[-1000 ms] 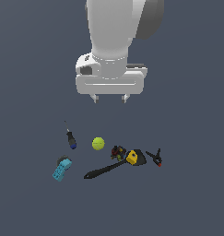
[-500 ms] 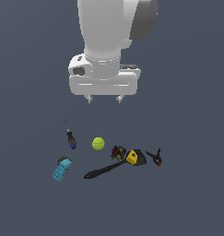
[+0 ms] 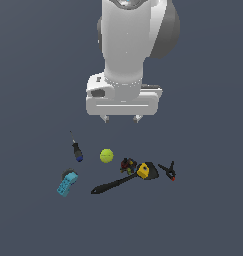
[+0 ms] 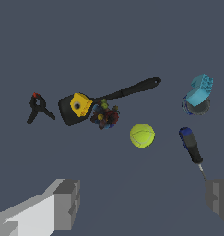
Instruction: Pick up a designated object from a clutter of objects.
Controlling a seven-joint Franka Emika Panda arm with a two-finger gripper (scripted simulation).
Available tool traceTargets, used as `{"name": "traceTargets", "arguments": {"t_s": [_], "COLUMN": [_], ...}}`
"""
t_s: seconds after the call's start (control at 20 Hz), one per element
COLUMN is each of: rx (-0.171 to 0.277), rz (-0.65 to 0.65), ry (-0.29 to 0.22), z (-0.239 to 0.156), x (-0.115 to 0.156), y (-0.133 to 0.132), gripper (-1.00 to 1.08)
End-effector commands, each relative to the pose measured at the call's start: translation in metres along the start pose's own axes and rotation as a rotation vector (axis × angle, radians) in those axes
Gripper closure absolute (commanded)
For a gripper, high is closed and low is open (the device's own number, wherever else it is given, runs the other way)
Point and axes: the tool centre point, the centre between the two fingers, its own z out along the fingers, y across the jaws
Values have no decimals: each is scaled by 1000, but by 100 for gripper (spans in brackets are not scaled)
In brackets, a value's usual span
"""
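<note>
Now gripper [image 3: 122, 119] has shifted toward exterior view's right and dropped slightly, jaws apart and empty, high above the clutter; clamp [image 3: 168, 170] sits at the right end just beside spatula [image 3: 124, 179], so approach only starting.

A bare simulated test space, not a real room: a flat, featureless dark blue-grey floor [image 3: 208, 210] fills both views, without walls or furniture. A smooth white robot arm [image 3: 128, 45] hangs above small scattered items.
</note>
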Motion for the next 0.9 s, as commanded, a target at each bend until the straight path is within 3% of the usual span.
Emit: {"name": "traceTargets", "arguments": {"t_s": [0.0, 0.5, 0.85], "rx": [-3, -8, 3], "rz": [-14, -91, -145], "ry": [0, 6, 10], "z": [12, 87, 149], "x": [10, 56, 74], "y": [-13, -92, -155], "gripper": [-92, -92, -92]}}
